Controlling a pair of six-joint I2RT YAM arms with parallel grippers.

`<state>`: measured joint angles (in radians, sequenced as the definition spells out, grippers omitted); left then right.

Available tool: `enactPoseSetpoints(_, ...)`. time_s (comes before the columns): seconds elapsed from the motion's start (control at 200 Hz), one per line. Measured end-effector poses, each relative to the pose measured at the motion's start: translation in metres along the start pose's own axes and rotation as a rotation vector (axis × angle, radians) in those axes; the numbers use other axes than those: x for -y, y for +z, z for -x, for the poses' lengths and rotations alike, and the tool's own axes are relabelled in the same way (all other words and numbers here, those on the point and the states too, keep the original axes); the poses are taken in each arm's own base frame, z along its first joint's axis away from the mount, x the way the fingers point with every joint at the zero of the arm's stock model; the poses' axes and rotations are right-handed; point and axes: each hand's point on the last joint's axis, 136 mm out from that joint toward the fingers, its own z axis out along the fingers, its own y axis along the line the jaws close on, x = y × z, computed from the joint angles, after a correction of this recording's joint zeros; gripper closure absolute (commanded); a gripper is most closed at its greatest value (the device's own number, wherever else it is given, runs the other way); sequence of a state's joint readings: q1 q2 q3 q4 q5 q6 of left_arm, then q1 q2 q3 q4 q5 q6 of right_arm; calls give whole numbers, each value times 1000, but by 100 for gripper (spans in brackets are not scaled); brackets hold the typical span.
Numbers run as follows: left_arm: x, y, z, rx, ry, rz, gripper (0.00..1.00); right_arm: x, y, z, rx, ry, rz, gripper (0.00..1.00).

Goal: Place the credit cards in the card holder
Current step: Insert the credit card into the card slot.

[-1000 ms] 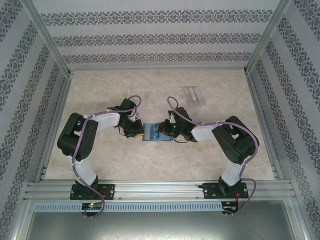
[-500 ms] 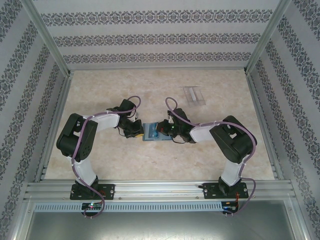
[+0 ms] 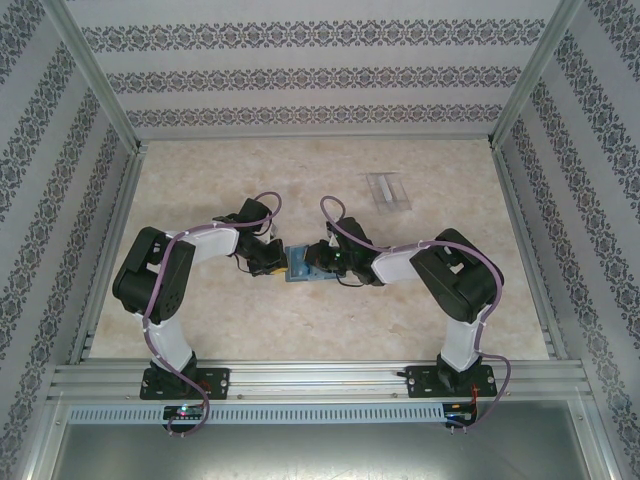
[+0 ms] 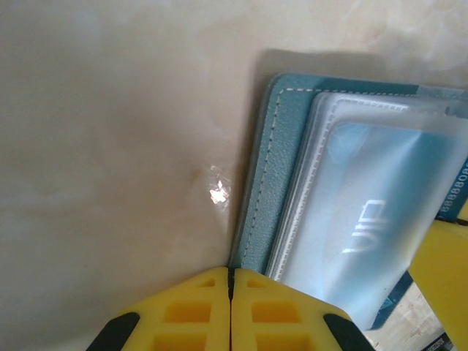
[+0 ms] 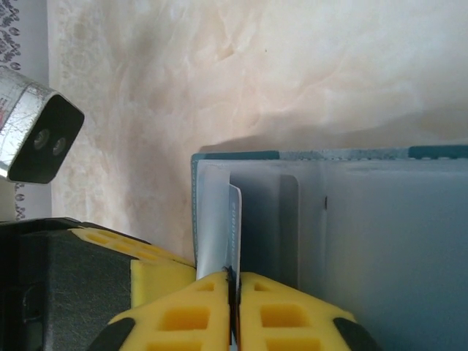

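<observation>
In the right pincer (image 5: 232, 278), card (image 5: 235, 219) edge-on

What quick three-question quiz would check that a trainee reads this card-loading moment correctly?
1. Fill in: the clear plastic box lies toward the far ___ side of the table, apart from both arms.
2. True or false: the card holder lies folded shut.
3. Pick one. The right gripper is shut on: A the clear plastic box; B a credit card, held edge-on at a clear sleeve; C nothing.

Key: 1 right. 2 false, since it lies open with its clear sleeves showing. 3 B.
</observation>
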<state>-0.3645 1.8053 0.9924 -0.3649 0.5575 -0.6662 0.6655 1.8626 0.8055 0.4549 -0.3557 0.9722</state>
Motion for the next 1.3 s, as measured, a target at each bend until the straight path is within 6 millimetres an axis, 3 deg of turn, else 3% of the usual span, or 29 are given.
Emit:
enactPoseSetpoints(0.215,0,0,0,0,0,0,92,6,-10,-3,-15,-36,-58,75)
enactPoseSetpoints(0.43,0,0,0,0,3,0,92,11,-17,-7,-30,-54,-94,74)
enactPoseSetpoints(0.684,0,-1,0,2,4,0,94,13,-16,-8,-36,-62,-99,91)
enactPoseSetpoints(0.869,0,-1,0,2,4,0,94,13,-11,-7,-43,-66,-102,92)
enactPoseSetpoints(1.019,0,-1,0,2,4,0,94,10,-7,-5,-42,-71,-96,100)
enactPoseSetpoints(1.299,0,-1,0,2,4,0,94,2,-3,-10,-56,-88,-78,100)
